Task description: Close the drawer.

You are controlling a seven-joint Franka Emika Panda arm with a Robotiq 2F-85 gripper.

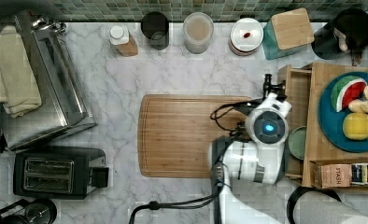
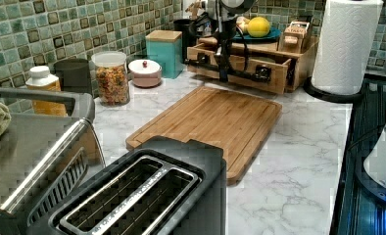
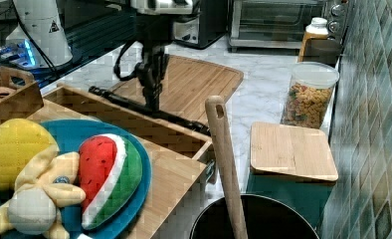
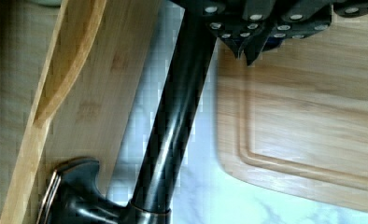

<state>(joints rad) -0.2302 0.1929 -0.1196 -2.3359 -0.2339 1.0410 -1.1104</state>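
The drawer (image 1: 298, 100) stands partly pulled out of the wooden stand (image 1: 320, 149) toward the top view's left. A green bowl (image 1: 297, 142) lies inside it. A long dark bar handle (image 4: 173, 121) runs along the drawer front (image 2: 240, 68). My gripper (image 4: 250, 51) hangs straight down at this handle (image 3: 149, 110), on the cutting-board side of the bar and right against it. Its fingertips sit close together, shut, with nothing between them. In the left view the gripper (image 2: 224, 73) reaches the bar near its middle. My wrist (image 1: 266, 126) covers the fingers in the top view.
A wooden cutting board (image 1: 191, 135) lies just in front of the drawer. A blue plate of toy fruit (image 1: 352, 112) and a tea box (image 1: 348, 175) sit on the stand. A paper towel roll (image 2: 345, 44), jars (image 1: 198, 31), a toaster (image 1: 56, 172) and a toaster oven (image 1: 56, 88) line the counter.
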